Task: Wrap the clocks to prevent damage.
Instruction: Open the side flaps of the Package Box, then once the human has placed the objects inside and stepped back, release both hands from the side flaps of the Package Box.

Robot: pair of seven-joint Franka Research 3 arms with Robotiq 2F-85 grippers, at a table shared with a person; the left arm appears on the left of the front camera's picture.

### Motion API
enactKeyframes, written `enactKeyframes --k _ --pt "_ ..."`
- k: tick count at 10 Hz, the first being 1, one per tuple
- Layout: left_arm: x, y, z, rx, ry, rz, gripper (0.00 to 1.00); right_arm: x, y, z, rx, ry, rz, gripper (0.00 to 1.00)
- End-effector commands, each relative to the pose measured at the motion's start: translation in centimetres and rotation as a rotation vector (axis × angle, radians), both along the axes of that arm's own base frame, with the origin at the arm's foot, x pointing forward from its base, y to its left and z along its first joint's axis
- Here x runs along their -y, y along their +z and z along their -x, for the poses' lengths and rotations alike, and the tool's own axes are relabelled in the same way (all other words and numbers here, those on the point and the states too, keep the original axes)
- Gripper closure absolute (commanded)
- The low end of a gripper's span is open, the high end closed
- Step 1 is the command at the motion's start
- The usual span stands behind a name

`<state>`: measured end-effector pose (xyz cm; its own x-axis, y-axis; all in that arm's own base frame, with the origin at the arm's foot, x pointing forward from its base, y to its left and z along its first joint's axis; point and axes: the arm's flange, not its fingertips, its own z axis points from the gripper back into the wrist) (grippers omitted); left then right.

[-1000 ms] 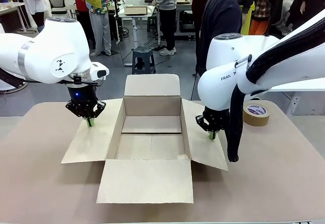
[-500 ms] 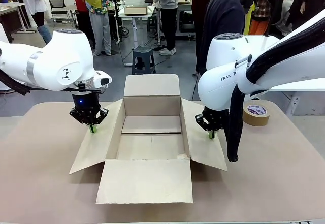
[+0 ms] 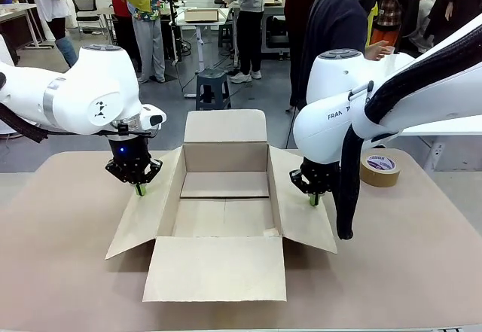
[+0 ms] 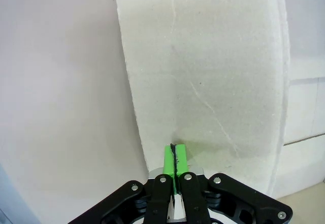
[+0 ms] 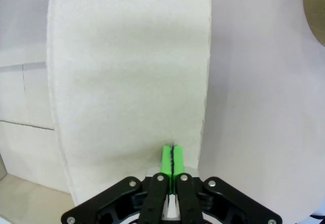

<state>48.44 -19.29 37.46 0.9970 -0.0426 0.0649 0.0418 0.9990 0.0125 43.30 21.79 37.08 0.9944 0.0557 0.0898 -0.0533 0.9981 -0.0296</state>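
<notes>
The clocks are out of view. An open cardboard box [image 3: 226, 215] stands mid-table with its flaps spread outward. My left gripper [image 3: 138, 190] is shut with nothing between its green pads, and its tips rest on the box's left flap [image 3: 143, 215]. In the left wrist view the shut left gripper [image 4: 174, 155] touches that left flap [image 4: 203, 71] close to its edge. My right gripper [image 3: 314, 200] is shut too and holds nothing, with its tips down on the right flap [image 3: 301, 215]. The right wrist view shows the right gripper [image 5: 172, 158] pressed on the right flap [image 5: 127, 71].
A roll of brown tape [image 3: 380, 168] lies on the table at the right, behind my right arm, and the tape roll [image 5: 316, 0] peeks into the right wrist view. A person in a dark top [image 3: 331, 23] stands at the far side. The front flap [image 3: 218, 268] lies flat toward me.
My left arm has moved down, and the left flap under its tips has tilted down and shifted inward. The right arm has not moved.
</notes>
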Motion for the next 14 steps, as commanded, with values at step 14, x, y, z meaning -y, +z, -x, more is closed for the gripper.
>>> enactKeyframes --k 14 --pt "0.00 0.00 0.00 0.000 0.000 0.000 1.00 -0.01 -0.01 0.01 0.000 0.000 0.000 0.99"
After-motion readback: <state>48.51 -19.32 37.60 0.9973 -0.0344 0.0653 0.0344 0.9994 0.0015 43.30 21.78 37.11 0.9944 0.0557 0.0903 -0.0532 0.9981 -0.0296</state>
